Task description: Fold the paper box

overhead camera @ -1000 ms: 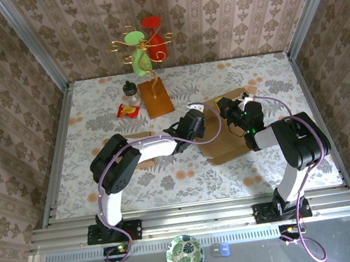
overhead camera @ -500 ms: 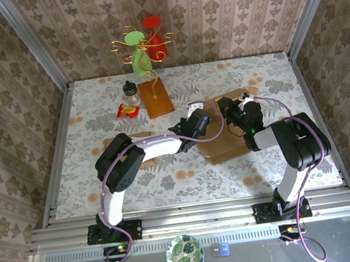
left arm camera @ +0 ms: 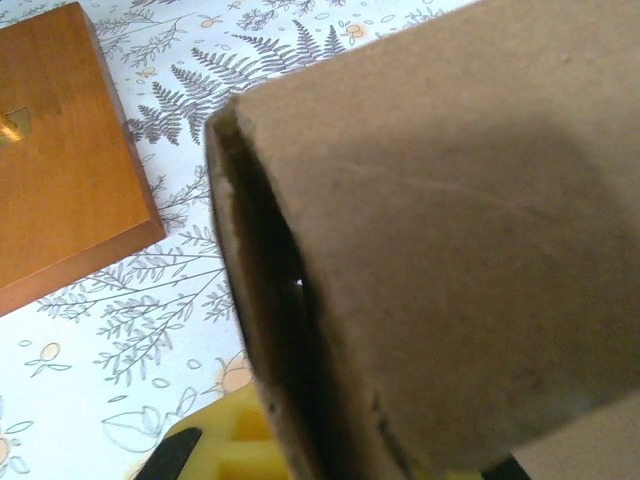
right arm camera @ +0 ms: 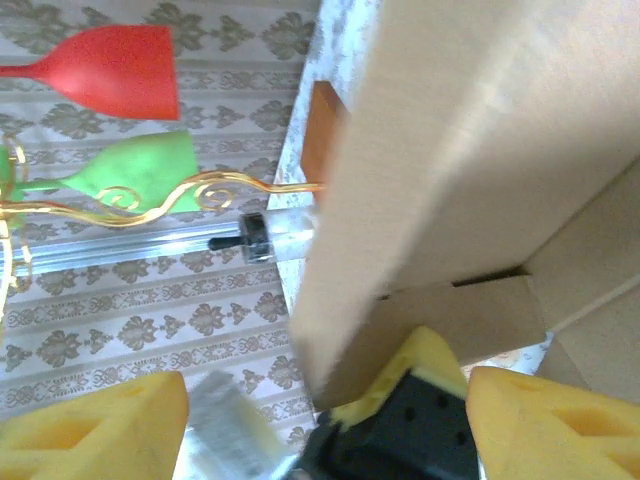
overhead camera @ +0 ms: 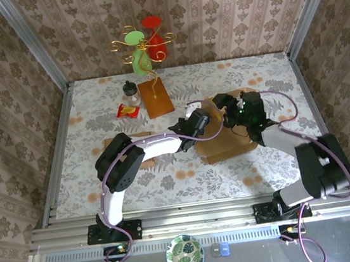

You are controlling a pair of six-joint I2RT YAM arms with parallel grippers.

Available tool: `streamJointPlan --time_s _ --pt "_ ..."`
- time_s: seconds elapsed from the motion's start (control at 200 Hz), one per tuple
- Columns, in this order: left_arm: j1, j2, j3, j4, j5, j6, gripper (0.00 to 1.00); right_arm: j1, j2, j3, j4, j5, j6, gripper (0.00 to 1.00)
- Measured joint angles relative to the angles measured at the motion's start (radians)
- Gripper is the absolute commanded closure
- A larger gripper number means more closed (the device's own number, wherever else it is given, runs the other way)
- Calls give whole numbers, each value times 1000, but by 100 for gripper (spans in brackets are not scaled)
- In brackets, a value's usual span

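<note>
left gripper (overhead camera: 201,122) pinching paper box (overhead camera: 228,148) flap | right gripper (overhead camera: 228,108) pads spread wide, beside flap

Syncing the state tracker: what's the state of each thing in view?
box: unfinished, one flap lifted
left hand: shut on the box flap
right hand: open, at the box
bottle: upright
packet: lying flat

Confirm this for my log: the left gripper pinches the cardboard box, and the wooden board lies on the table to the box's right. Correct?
Not quite. The wooden board lies to the left of the box, farther back, as the top view shows. The left gripper does pinch the box's edge.
</note>
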Motion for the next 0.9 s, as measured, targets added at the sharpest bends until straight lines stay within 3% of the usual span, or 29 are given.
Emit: streamJointPlan --time_s 0.16,0.395,0.65,0.9 --pt "42 -68 -49 -6 76 60 100 -93 -153 113 -266 0 -98 22" --pt "166 -187 -117 -10 322 108 100 -229 -235 216 -562 3 -221 24" --pt "296 -261 -186 14 665 78 100 -292 -236 245 -718 17 -327 31" --pt "434 -261 -195 60 983 -62 100 -302 -191 434 -744 -32 -527 40"
